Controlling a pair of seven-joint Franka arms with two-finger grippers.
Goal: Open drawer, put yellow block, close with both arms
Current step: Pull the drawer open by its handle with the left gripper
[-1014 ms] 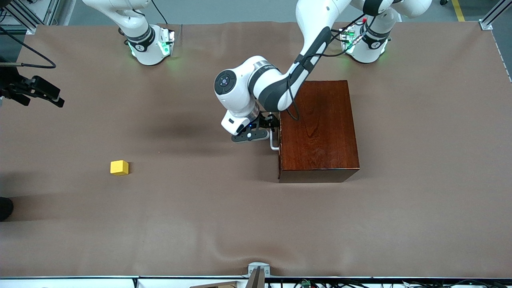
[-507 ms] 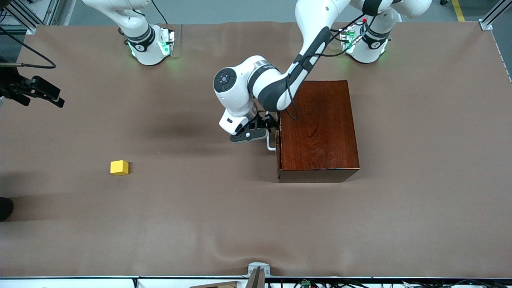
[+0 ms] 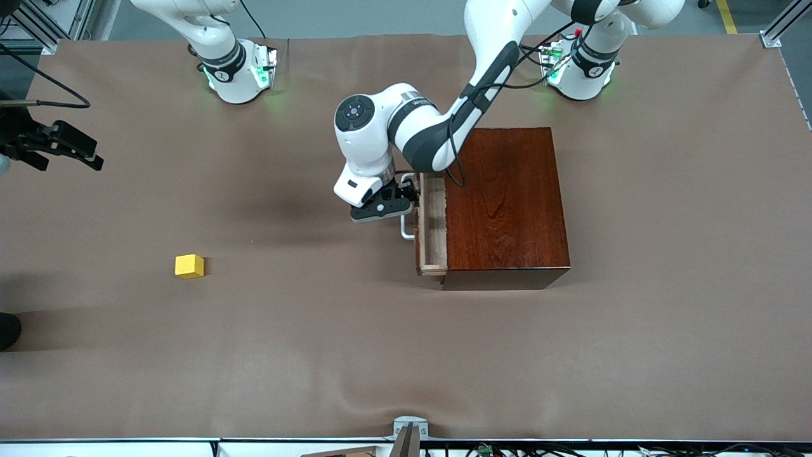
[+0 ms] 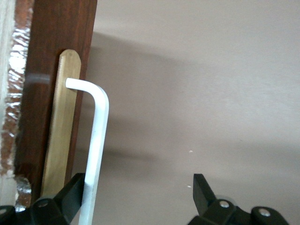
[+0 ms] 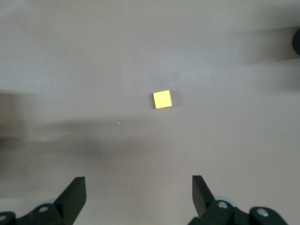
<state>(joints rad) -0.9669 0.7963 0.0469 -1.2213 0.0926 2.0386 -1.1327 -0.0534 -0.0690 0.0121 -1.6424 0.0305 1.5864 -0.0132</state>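
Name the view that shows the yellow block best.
The right wrist view: the yellow block sits mid-picture, straight below the open right gripper. The front view shows it small, alone on the table; the left wrist view misses it.

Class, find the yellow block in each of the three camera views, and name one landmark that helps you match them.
Front view: the yellow block lies on the table toward the right arm's end.
Left wrist view: not in it.
Right wrist view: the block lies near the picture's middle.
Shared landmark: the brown table cover.
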